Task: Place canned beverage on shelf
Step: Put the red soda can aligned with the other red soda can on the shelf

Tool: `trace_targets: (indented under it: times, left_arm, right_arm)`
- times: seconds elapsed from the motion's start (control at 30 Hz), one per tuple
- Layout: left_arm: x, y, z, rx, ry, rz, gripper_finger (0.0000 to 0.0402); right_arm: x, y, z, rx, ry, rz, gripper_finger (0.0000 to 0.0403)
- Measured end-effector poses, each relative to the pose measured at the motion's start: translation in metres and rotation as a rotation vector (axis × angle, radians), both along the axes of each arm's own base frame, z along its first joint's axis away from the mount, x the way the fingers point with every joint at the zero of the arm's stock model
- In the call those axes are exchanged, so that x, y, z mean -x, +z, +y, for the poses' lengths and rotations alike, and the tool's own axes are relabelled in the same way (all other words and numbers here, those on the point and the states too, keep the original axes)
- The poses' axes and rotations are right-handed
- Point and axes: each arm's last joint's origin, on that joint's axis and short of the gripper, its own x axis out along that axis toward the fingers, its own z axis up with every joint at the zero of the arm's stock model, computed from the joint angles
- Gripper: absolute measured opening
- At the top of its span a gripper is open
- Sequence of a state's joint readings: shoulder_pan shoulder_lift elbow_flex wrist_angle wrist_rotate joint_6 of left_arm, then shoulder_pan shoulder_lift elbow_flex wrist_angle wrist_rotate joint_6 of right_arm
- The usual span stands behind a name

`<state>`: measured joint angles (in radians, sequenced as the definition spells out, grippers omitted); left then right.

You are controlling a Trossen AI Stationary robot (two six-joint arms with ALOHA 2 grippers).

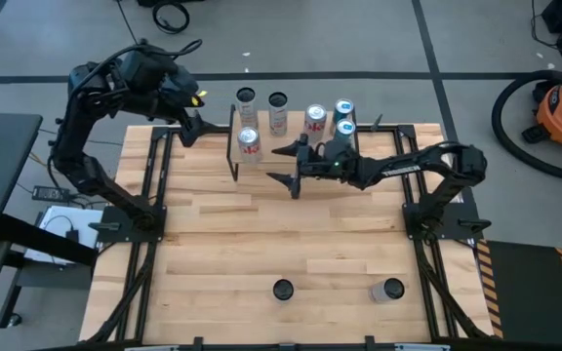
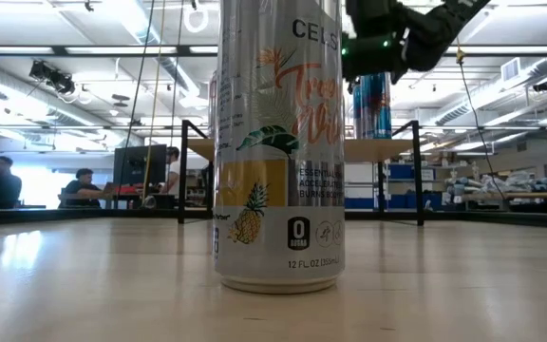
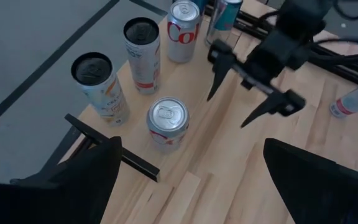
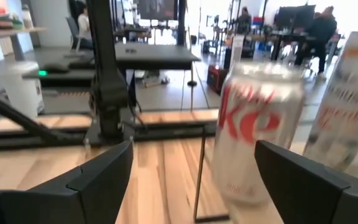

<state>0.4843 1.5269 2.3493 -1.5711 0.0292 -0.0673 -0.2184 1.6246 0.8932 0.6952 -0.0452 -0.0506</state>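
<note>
Six cans up at the far edge of the table (image 1: 261, 234). The silver Diet Coke can (image 1: 249, 142) stands upright on the shelf (image 1: 261, 161), near its left end, nothing touching it. Behind it, two white cans with dark tops (image 1: 245, 98) stand beside each other, then a second Coke can (image 1: 314, 120) and two teal cans (image 1: 343, 110), all upright; can't tell from above which of these are on the plank and which are behind it.

Right gripper (image 1: 288, 166) hangs over the shelf just to the right of the Diet Coke can, fingers spread wide, holding nothing; the can is clear of both tips. In the right wrist view the can is right ahead, slightly off to one side of the gap. The left wrist view shows the same gap between the forked fingers and the can.

Left gripper (image 1: 195, 125) hovers by the shelf's left end, fingers spread, empty.

Two more cans stand upright near the front edge: both dark-topped, well apart. The low view is mostly filled by a Celsius can (image 2: 279, 142) with a pineapple print. People sit at desks in the room behind.
</note>
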Motion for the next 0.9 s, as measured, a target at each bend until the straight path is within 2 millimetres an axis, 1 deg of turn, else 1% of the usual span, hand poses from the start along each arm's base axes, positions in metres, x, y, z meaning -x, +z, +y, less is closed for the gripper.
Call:
trace_targets:
  times: [0.1,0.17,0.23,0.3,0.37,0.47,0.7,0.9]
  left_arm:
    - [0.004,0.002,-0.002,-0.006,0.001,-0.01,0.0394]
    - [0.007,0.003,-0.003,-0.009,0.006,-0.015,0.0394]
    - [0.007,0.003,-0.004,0.0,0.021,-0.021,0.0394]
    - [0.007,0.003,-0.003,0.006,0.029,-0.023,0.0394]
    - [0.007,0.003,-0.003,0.005,0.028,-0.022,0.0394]
    - [0.007,0.003,-0.003,0.002,0.025,-0.021,0.0394]
    - [0.007,0.003,-0.003,-0.003,0.02,-0.018,0.0394]
    - [0.007,0.003,-0.003,-0.003,0.019,-0.018,0.0394]
  right_arm:
    - [-0.006,-0.014,-0.001,-0.016,-0.002,0.035,0.0346]
    - [-0.011,-0.019,-0.004,-0.122,-0.042,-0.026,0.0346]
    - [-0.017,-0.014,-0.006,-0.198,-0.063,-0.16,0.0346]
    - [-0.021,-0.002,-0.01,-0.194,-0.056,-0.306,0.0346]
    - [-0.024,0.007,-0.011,-0.194,-0.033,-0.389,0.0346]
    - [-0.025,0.008,-0.009,-0.218,0.037,-0.38,0.0346]
    - [-0.022,0.015,-0.011,-0.217,0.063,-0.442,0.0347]
    - [-0.021,0.021,-0.006,-0.088,0.294,-0.417,0.0348]
